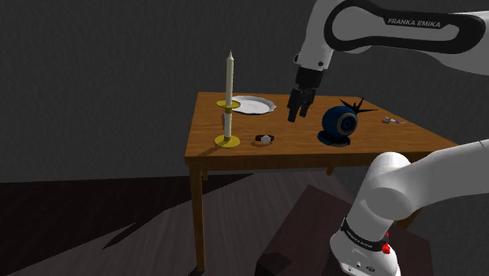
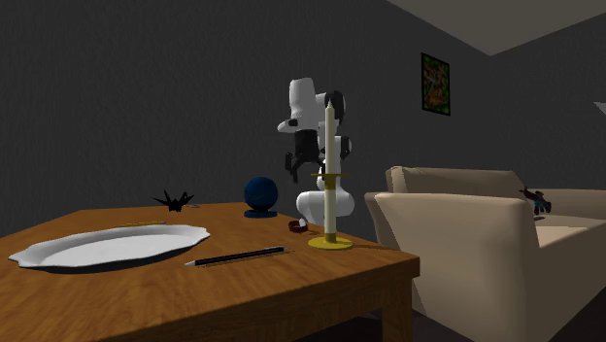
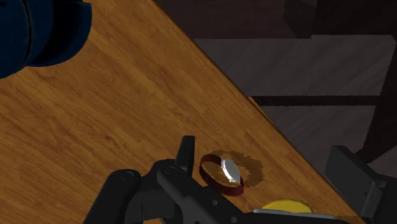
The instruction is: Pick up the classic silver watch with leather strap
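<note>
Spread open, the end effector hovers mid-frame, up-right of the probably light, slick-cased watch (strap looks soft; pinch the case).

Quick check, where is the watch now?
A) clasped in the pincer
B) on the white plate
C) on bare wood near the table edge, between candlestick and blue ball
C: the watch lies on the table by its edge, between candlestick and blue ball; the open pincer hangs clear of it.
</note>
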### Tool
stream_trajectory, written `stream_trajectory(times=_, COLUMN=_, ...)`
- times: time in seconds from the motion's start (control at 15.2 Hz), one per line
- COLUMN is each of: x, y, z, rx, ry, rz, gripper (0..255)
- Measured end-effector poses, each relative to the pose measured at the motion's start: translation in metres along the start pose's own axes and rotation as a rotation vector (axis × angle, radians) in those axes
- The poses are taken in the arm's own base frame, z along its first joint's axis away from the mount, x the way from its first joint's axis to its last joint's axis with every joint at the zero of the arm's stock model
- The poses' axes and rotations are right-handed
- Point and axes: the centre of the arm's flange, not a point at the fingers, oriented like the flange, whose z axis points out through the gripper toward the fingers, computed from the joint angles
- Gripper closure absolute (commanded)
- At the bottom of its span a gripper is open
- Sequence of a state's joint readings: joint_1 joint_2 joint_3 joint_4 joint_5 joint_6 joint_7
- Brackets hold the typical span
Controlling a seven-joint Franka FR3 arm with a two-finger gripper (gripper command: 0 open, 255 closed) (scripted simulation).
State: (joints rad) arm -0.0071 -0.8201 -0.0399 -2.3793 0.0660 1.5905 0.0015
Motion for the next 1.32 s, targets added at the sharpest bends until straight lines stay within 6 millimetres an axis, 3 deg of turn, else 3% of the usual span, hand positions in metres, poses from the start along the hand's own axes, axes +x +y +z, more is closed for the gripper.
stream_trajectory(times=0.13, x=0.004, y=0.000, z=0.004, rx=-0.007, ry=0.001, rz=-0.025, gripper=0)
stream_trajectory(times=0.79, x=0.099, y=-0.036, z=0.065, rx=-0.140, ry=0.039, rz=-0.544, gripper=0)
stream_trajectory(times=1.32, x=0.105, y=-0.038, z=0.107, rx=-0.153, ry=0.043, rz=-0.596, gripper=0)
